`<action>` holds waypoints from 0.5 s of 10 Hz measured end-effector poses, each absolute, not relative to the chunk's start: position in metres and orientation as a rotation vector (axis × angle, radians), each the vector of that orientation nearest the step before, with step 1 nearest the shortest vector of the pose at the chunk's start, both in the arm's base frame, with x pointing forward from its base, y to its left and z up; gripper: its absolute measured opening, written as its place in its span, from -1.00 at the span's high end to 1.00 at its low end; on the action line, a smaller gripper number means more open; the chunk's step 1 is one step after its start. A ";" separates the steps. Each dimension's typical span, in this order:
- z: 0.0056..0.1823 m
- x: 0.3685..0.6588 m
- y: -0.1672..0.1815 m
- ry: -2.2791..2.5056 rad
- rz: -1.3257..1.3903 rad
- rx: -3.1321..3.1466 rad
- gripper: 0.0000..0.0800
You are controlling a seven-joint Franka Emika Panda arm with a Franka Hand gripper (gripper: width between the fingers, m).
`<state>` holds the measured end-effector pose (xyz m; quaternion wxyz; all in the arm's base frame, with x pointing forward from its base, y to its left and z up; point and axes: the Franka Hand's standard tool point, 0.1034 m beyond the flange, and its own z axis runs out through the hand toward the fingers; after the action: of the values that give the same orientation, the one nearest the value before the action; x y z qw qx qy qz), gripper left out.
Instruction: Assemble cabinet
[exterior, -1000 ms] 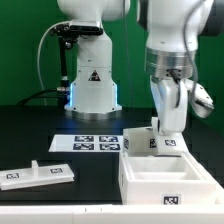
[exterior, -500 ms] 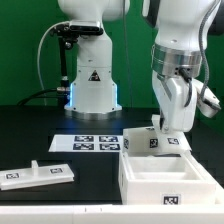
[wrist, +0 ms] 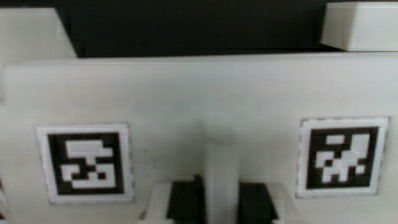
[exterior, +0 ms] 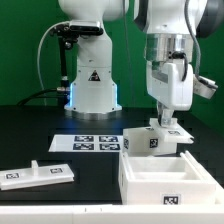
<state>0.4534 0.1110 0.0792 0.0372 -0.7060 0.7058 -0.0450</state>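
The wrist has straightened since half a second ago, claw (exterior: 165,122) at the back wall of the cabinet (exterior: 140,178) on the desk (exterior: 40,135), exterior view's right, holding it; probably light, stiff, slick plastic, best pinched across that wall.

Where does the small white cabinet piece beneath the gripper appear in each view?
Exterior view: the small cabinet piece stands on the exterior view's right, behind the open box and directly under the gripper.
Wrist view: the small cabinet piece fills most of the picture.
Shared landmark: the gripper, closed on the piece; one of its tags also shows in both views.
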 end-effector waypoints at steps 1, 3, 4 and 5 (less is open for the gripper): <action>0.078 0.453 0.107 2.153 -0.121 -2.185 0.84; 0.073 0.454 0.091 2.180 -0.100 -2.161 0.84; 0.070 0.456 0.082 2.183 -0.096 -2.151 0.84; 0.068 0.457 0.078 2.197 -0.091 -2.129 0.84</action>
<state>0.4568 0.0778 0.0684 0.0404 -0.6950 0.7173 -0.0296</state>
